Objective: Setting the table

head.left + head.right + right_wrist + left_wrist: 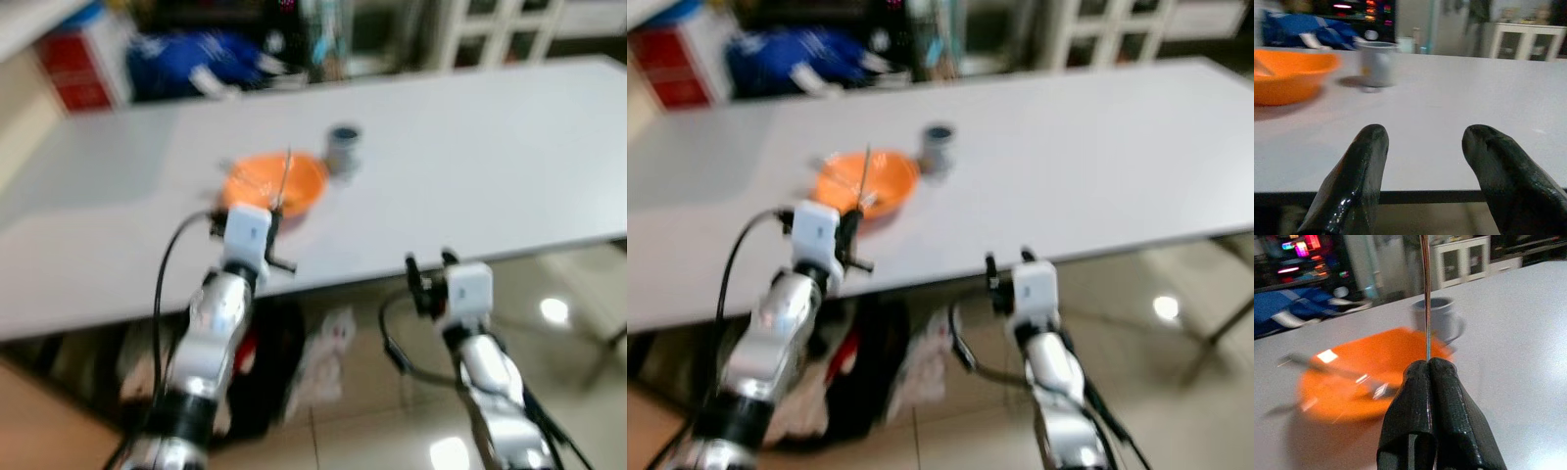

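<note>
Orange bowl (274,184) at centre frame; my left gripper (1429,369) pinches a thin utensil (1425,293), right gripper (1425,142) spread empty, lower right

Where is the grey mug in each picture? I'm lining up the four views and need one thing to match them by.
Left eye view: grey mug stands on the white table, just right of the orange bowl.
Right eye view: same spot, upper centre.
Left wrist view: behind the bowl, crossed by the thin rod held in the left gripper.
Right wrist view: upper left, beyond the right gripper.
Shared landmark: the orange bowl.
</note>
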Robot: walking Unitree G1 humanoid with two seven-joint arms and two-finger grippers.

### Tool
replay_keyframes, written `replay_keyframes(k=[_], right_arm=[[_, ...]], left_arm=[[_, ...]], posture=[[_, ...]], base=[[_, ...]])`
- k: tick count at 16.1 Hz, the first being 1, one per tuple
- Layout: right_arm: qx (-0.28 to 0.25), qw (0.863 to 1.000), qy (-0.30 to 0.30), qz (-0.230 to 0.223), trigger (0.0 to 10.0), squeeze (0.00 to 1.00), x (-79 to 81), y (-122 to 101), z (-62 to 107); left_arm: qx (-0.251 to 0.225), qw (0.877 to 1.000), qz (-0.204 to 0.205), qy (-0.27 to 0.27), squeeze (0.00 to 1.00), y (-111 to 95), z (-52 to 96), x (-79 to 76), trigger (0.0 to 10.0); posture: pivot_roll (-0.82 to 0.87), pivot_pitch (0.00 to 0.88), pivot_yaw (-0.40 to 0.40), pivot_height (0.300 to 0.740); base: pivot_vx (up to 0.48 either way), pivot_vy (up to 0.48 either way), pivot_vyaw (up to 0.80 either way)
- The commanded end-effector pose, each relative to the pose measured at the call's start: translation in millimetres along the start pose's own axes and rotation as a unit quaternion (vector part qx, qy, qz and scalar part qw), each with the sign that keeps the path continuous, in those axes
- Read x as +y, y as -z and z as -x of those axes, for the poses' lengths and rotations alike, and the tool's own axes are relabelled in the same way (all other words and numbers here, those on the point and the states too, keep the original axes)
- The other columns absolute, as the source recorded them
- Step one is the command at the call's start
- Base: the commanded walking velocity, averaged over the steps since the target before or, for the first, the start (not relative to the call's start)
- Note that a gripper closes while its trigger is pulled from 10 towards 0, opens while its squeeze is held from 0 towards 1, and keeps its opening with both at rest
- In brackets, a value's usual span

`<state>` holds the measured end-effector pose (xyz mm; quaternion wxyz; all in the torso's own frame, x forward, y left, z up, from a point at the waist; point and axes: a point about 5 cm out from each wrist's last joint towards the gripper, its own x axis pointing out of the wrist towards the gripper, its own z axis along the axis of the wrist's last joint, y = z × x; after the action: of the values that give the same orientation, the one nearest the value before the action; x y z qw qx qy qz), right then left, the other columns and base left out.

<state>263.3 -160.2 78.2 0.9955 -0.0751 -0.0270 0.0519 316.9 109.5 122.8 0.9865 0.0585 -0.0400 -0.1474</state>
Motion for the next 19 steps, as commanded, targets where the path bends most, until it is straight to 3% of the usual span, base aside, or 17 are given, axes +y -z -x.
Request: replay_keyframes(k=[1, 6, 9, 11, 14, 16, 19], right_arm=[[0.002, 1.000, 0.009, 0.005, 10.0, 0.00, -7.0, 1.0, 1.0], [0.001, 1.000, 0.006, 0.005, 10.0, 0.00, -7.8, 1.8, 1.7], [0.003, 1.000, 0.003, 0.004, 10.0, 0.00, -6.6, 3.5, 3.1], [0.002, 1.000, 0.003, 0.003, 10.0, 0.00, -5.1, 3.2, 3.1], [0.005, 1.000, 0.006, 0.005, 10.0, 0.00, -5.4, 3.7, 4.8], [0.007, 1.000, 0.008, 0.004, 10.0, 0.00, -5.5, 4.4, 5.9], [0.008, 1.000, 0.008, 0.002, 10.0, 0.00, -2.1, 4.8, 7.4]], left_arm=[[-0.012, 1.000, 0.002, 0.012, 0.00, -6.8, -2.1, -8.1, 0.0], [-0.031, 1.000, 0.004, 0.006, 0.00, -19.0, -3.7, -8.0, 0.0], [-0.056, 0.998, 0.015, 0.018, 0.00, -45.2, -14.9, -4.0, 0.0], [-0.022, 0.999, 0.030, -0.004, 0.00, -35.1, -21.9, 9.6, 0.0], [-0.020, 0.999, 0.034, -0.004, 0.00, -39.9, -26.0, 12.5, 0.0], [-0.017, 0.998, 0.054, -0.013, 0.00, -44.8, -35.5, 16.5, 0.0], [-0.030, 0.999, 0.017, -0.007, 0.00, -64.9, -55.6, 26.5, 0.0]], posture=[[-0.03, 0.000, 0.060, 0.740], [-0.03, 0.000, 0.061, 0.740], [-0.03, 0.000, 0.066, 0.740], [-0.04, 0.000, 0.074, 0.740], [-0.05, 0.000, 0.077, 0.740], [-0.05, 0.000, 0.075, 0.740], [-0.06, 0.000, 0.087, 0.740]], base=[[0.480, 0.000, 0.00], [0.096, 0.000, 0.00], [0.000, 0.000, 0.00], [0.000, 0.000, 0.00], [0.000, 0.000, 0.00], [0.000, 0.000, 0.00], [0.000, 0.000, 0.00]])
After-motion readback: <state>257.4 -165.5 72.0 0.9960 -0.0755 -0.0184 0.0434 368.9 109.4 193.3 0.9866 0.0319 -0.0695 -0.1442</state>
